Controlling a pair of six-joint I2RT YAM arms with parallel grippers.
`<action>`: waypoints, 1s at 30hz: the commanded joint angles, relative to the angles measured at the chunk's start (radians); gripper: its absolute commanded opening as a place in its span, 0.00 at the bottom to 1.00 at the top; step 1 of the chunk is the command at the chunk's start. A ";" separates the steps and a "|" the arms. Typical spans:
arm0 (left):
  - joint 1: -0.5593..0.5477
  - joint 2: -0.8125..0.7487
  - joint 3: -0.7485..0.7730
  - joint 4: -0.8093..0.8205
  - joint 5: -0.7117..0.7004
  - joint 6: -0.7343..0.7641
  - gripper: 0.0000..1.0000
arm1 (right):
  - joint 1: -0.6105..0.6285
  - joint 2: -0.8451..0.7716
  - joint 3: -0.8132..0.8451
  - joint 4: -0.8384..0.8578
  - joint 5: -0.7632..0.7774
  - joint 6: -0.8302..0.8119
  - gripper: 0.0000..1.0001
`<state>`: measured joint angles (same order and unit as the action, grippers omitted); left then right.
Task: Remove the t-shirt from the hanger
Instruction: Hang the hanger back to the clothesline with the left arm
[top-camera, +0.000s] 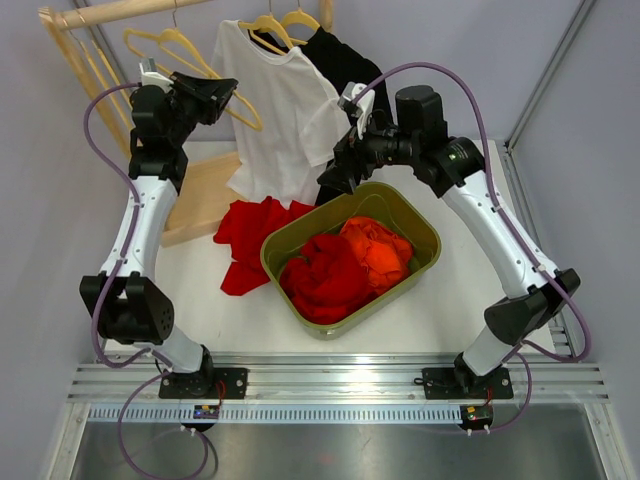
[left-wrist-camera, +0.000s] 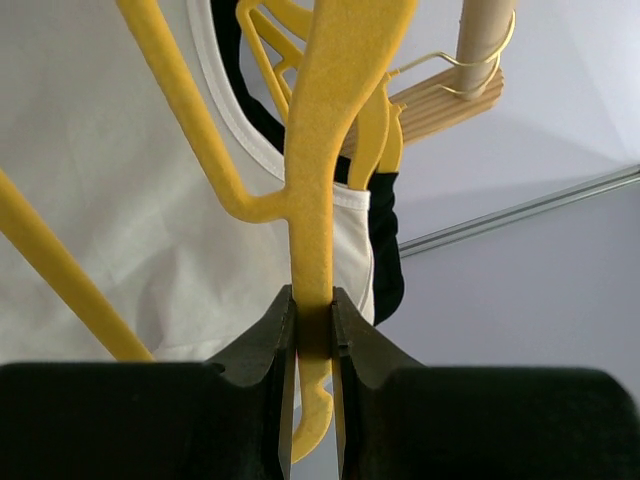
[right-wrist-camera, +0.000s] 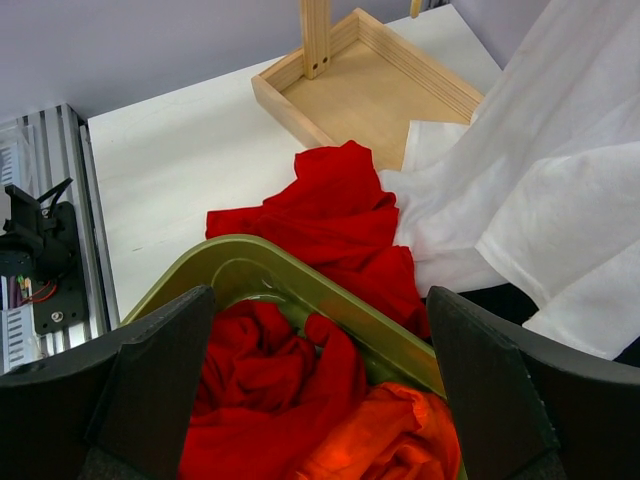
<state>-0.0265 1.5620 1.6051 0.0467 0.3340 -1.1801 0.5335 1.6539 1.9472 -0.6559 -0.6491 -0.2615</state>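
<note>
My left fingers (left-wrist-camera: 265, 345) pinch the yellow hanger (left-wrist-camera: 315, 150), right fingers (right-wrist-camera: 160, 380) wide, empty; white t-shirt (top-camera: 275, 110) soft, light, so I'd grab its 6 o'clock hem.

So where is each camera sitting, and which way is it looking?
Top external: above and behind, looking down at the table; left arm and right arm show.
Left wrist: on the left arm, looking along the left gripper, shut on a yellow hanger.
Right wrist: on the right arm, looking down into the green bin of red clothes; the open right gripper frames it.
Shared: all three see the white t-shirt.
</note>
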 joint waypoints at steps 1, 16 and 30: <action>0.023 0.015 0.075 0.084 0.069 -0.052 0.05 | -0.013 -0.058 -0.011 0.029 -0.023 0.002 0.94; 0.134 -0.022 -0.066 0.240 0.123 -0.205 0.05 | -0.024 -0.080 -0.062 0.045 -0.030 0.018 0.95; 0.157 -0.082 -0.149 0.295 0.160 -0.240 0.36 | -0.032 -0.098 -0.099 0.059 -0.027 0.021 0.95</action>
<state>0.1253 1.5562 1.4673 0.2646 0.4480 -1.4136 0.5140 1.6032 1.8561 -0.6468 -0.6586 -0.2539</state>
